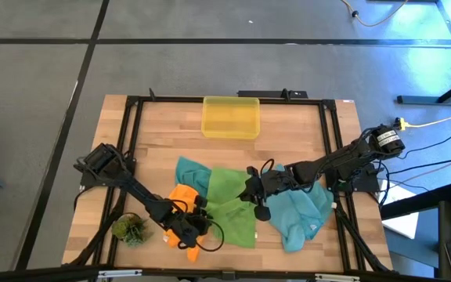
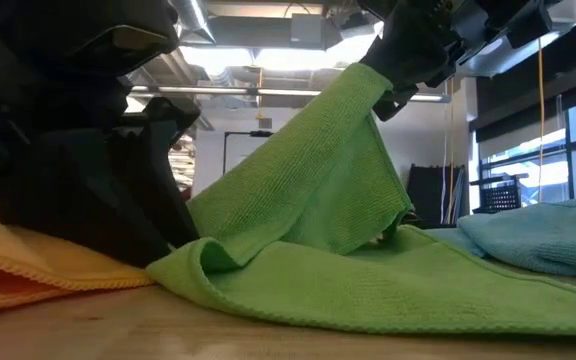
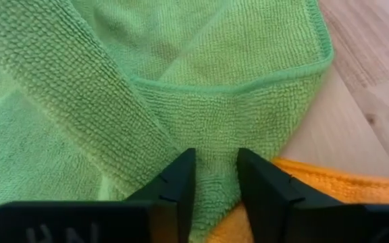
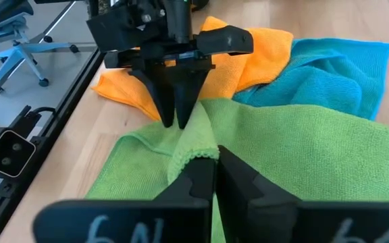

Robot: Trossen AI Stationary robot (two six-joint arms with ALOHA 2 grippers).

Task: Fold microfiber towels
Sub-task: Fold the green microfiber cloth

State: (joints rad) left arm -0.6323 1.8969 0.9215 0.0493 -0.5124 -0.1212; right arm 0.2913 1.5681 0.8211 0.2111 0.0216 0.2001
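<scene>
the left gripper (image 3: 215,196) sits at the table's near edge, around seven o'clock, its fingers narrowed onto the green towel (image 1: 229,205) over the orange towel (image 1: 182,196); whether the pinch is firm i cannot tell. toward the centre, the right gripper (image 4: 215,177) is clamped tight on the green towel's edge, lifting it into a tent. to fold well, i'd keep both corners taut, carry the raised edge across evenly, and avoid dragging the teal towels (image 1: 300,211) lying at ten and four o'clock.

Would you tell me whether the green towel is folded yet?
Not yet: the green towel is rumpled, one edge lifted by the right hand, another pinched by the left hand.
</scene>
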